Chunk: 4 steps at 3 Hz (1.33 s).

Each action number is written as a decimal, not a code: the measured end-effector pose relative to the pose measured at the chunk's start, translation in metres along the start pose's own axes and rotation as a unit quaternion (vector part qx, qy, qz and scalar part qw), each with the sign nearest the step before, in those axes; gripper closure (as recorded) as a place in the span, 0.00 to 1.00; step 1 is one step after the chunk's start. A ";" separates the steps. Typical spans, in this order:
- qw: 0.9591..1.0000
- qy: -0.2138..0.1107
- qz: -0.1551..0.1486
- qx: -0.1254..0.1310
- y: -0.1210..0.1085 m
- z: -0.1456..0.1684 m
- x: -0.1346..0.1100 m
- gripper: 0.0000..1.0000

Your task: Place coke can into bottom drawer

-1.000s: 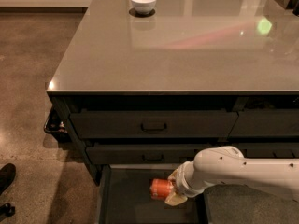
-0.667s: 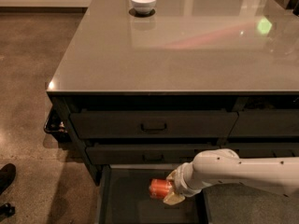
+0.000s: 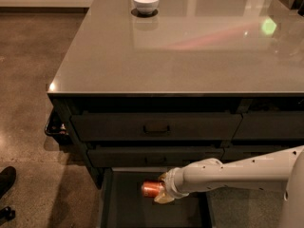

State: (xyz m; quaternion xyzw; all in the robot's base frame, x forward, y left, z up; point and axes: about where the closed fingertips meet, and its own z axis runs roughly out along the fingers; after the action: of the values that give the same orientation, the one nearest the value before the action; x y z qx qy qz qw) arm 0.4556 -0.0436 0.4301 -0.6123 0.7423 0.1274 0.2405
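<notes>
The coke can (image 3: 152, 189) is red-orange and lies on its side, held inside the open bottom drawer (image 3: 124, 208), over its dark flat floor. My gripper (image 3: 160, 190) reaches in from the right on a white arm, and its tan fingers (image 3: 164, 198) close around the can's right end. Whether the can touches the drawer floor cannot be told.
A white bowl (image 3: 146, 2) sits at the far edge of the grey counter top (image 3: 190, 46). Two closed handled drawers (image 3: 156, 126) are above the open one, with narrower drawers (image 3: 268, 126) to the right. A dark shoe (image 3: 6, 180) is on the floor at left.
The gripper and the can have shifted slightly left inside the drawer. Nothing else moved.
</notes>
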 end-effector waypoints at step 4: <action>0.997 -0.047 0.052 0.019 0.002 0.155 0.059 1.00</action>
State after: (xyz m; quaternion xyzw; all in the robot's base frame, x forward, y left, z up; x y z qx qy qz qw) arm 0.4771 -0.0184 0.2675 -0.5612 0.7635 0.1543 0.2799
